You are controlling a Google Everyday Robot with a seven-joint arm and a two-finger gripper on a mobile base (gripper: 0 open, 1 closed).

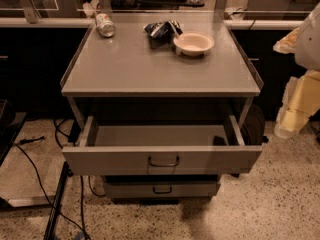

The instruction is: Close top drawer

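Gripper point(296, 108) sits at the far right edge of the view, about level with the cabinet's open bay. It's open, and it isn't touching anything.

Top drawer point(110, 160) is pulled well out, down and to the left of the gripper and well apart from it. Its loop handle point(163, 161) is further left again, at the centre of the front. Closing hasn't started, by the look of it.

Risks from here:
- Coming in from the side, the gripper reaches the drawer's near right corner first. It could clip that or the cabinet's right post point(245, 111), and an off-centre push there would likely rack the tray on its slides and bind it.
- Too low a contact lands on the lower drawer point(130, 189), just under the top one and only slightly out.
- Contact on the handle itself could snag; the flat front beside it looks safer.
- Dark shadow point(219, 140) in the tray corner nearest the gripper: the tray is empty. Nothing in it to jam.
- A hard shove would jolt the cabinet top point(125, 69). The can point(105, 25) lies on its side and could roll; the white bowl point(193, 44) and crumpled bag point(161, 30) could shift.
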